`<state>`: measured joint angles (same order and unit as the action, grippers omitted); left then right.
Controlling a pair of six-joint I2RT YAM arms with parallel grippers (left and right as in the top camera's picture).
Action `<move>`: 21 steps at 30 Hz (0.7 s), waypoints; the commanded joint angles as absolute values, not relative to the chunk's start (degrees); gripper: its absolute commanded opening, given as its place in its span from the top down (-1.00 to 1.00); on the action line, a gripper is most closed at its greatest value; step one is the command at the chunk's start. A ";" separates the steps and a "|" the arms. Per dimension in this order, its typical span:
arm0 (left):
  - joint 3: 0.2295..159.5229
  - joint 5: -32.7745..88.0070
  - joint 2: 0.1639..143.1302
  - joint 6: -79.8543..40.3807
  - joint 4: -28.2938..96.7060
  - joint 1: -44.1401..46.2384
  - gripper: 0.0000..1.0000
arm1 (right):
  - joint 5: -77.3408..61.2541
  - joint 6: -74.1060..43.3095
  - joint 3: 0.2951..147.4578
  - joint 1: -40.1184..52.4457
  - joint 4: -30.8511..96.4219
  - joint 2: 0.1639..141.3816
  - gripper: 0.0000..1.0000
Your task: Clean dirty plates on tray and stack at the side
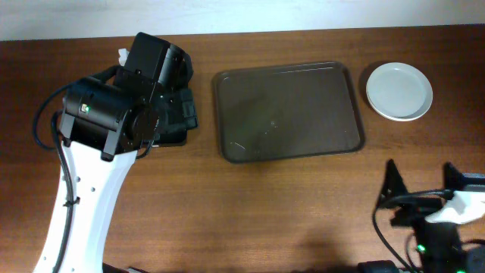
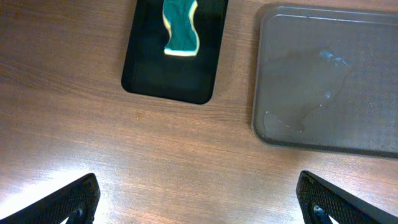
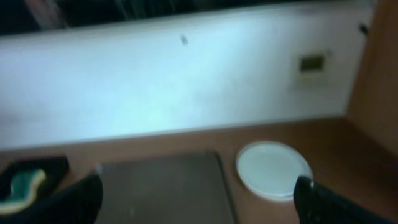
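Apparently at the close of the job, your two arms hover over the tabletop with nothing in hand. The tray lies bare in the middle, carrying no plate and only faint wet streaks near its lower left corner. The plates sit as one white round pile just beside the tray's right end, apart from its rim. How many are in the pile cannot be told from above.

The left gripper hangs near the small black tray, where the green and yellow sponge lies. Its fingers are spread as wide as they go and grip nothing. The right gripper is moving near the front right edge, well apart from the plates, its fingers equally wide and empty.

Judged from this layout, the cleaning and stacking look done, or very nearly. Your next move calls for little: check that the pile is square and free of yellow smears. If one plate needs another wipe, you must first close the left fingers on the sponge.
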<state>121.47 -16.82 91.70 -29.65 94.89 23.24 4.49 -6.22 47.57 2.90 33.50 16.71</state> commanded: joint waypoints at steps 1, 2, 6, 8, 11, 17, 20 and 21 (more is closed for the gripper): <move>121.30 -17.78 91.15 -30.17 94.83 23.38 -0.99 | 3.33 -6.17 32.21 5.08 21.58 9.78 -0.97; 121.30 -17.78 91.15 -30.17 94.85 23.38 -0.99 | 3.25 -6.17 28.42 5.41 18.31 8.10 -0.97; 121.30 -17.78 91.15 -30.17 94.83 23.38 -0.99 | 3.25 -6.15 15.88 6.04 9.30 1.19 -0.97; 121.30 -17.78 91.15 -30.17 94.83 23.38 -0.99 | 3.22 -6.15 12.73 6.02 6.81 0.19 -0.97; 121.30 -17.78 91.15 -30.17 94.83 23.38 -0.99 | 2.09 -6.09 8.88 4.60 2.72 0.19 -0.97; 121.30 -17.78 91.15 -30.17 94.83 23.38 -0.99 | 1.98 -4.23 2.24 4.01 -6.33 0.19 -0.97; 121.30 -17.78 91.15 -30.17 94.83 23.38 -0.99 | 1.98 -4.25 0.32 4.05 -7.68 0.19 -0.97; 121.30 -17.78 91.15 -30.17 94.83 23.38 -0.99 | 2.20 -4.19 0.32 4.05 -7.68 0.19 -0.97</move>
<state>121.38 -16.97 91.70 -29.65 94.89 23.24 2.48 -4.73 1.34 4.36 -7.33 0.84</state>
